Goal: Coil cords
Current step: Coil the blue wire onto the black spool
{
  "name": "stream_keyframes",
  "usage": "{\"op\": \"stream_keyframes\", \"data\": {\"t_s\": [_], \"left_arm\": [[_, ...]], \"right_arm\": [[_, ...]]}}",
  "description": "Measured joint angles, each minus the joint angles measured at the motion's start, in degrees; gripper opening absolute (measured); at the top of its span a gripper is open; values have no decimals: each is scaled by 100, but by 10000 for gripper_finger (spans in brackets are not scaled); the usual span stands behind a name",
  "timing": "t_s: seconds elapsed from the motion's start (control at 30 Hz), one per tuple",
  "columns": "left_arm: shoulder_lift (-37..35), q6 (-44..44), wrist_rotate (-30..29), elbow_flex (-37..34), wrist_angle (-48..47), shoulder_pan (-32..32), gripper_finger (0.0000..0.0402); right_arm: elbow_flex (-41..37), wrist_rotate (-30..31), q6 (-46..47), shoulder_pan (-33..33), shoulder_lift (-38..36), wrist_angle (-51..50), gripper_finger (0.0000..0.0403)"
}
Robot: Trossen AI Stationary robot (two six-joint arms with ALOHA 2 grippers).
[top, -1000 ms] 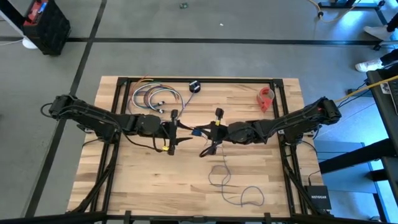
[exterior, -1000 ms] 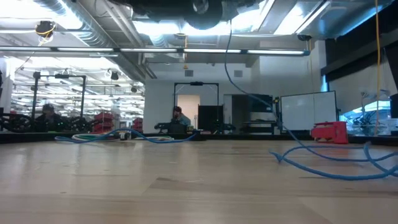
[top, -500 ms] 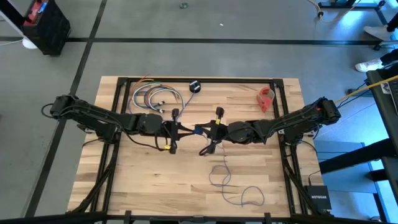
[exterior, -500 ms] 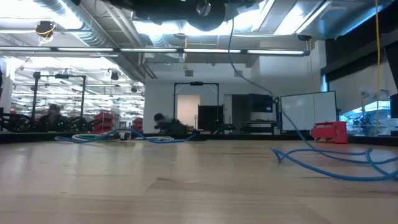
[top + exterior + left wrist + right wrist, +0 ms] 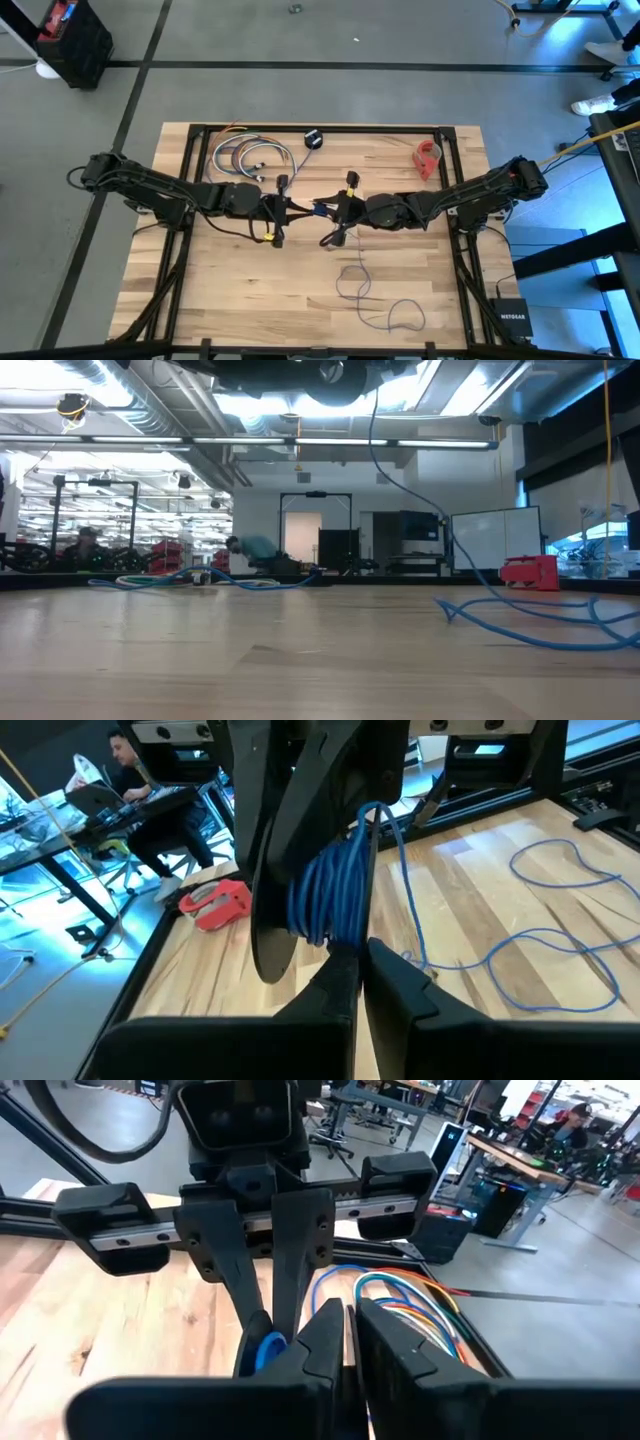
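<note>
Fingers of the left gripper (image 5: 303, 208) clamp the coiled cord (image 5: 330, 890); right gripper (image 5: 322, 211) fingers, narrowly parted, sit just beside them.

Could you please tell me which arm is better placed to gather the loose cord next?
Right, probably: the left end effector is shut on the coiled bundle of thin blue cord, while the cord's loose tail lies on the right arm's side.

Two dark jointed arms, yellow tags

left gripper (image 5: 298, 209): just closed | right gripper (image 5: 322, 210): perhaps slightly eased
</note>
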Motion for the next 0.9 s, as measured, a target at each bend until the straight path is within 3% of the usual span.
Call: {"op": "stream_keyframes", "data": {"t_s": [0.43, 0.7, 0.9], "left_arm": [[-20, 3, -46, 11, 53, 2, 2], [-20, -23, -44, 11, 7, 2, 2], [-20, -24, -44, 11, 8, 2, 1]], "right_arm": [[165, 129, -129, 90, -173, -208, 99], [1011, 606, -29, 393, -555, -2447, 111], [857, 690, 302, 540, -568, -3144, 111]]}}
